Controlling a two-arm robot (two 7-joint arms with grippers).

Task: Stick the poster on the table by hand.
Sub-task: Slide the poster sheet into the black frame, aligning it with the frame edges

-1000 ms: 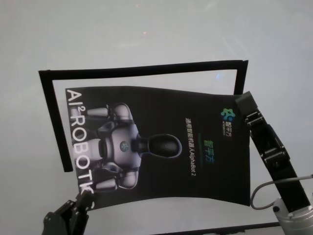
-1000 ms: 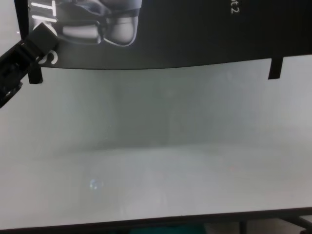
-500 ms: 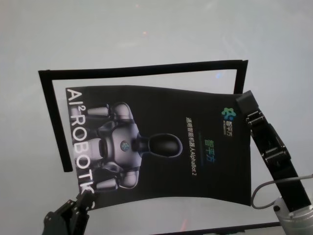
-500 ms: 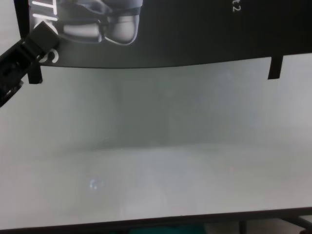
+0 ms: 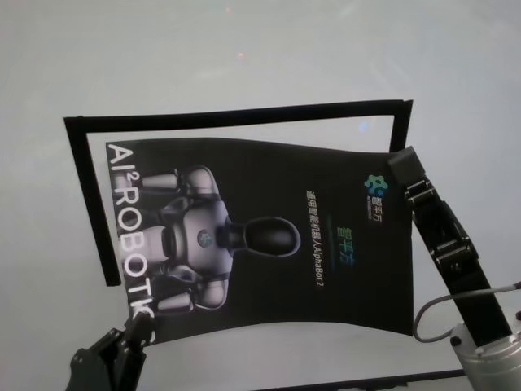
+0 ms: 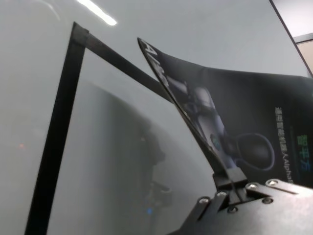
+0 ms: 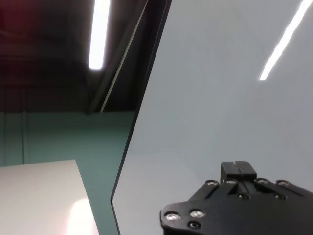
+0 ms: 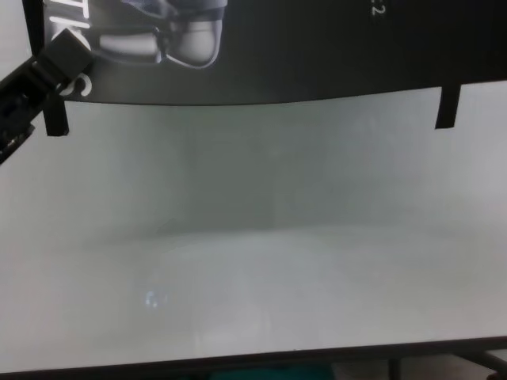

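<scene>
At seven o'clock our left gripper [image 5: 140, 327] pinches the near corner of the poster [image 5: 269, 236], which hangs bowed above the table [image 5: 244, 49]. At three o'clock our right gripper [image 5: 400, 163] clamps its far corner. Beyond, the black tape frame [image 5: 236, 116] waits; uneven lowering could crease the sheet or land it crooked.

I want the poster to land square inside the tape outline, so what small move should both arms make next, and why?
Probably ease both arms forward and down together. The glossy black robot poster is held off the white-grey table, its far edge short of the black tape frame. The left pincer grips its near left corner, and the right pincer holds its far right corner.
</scene>
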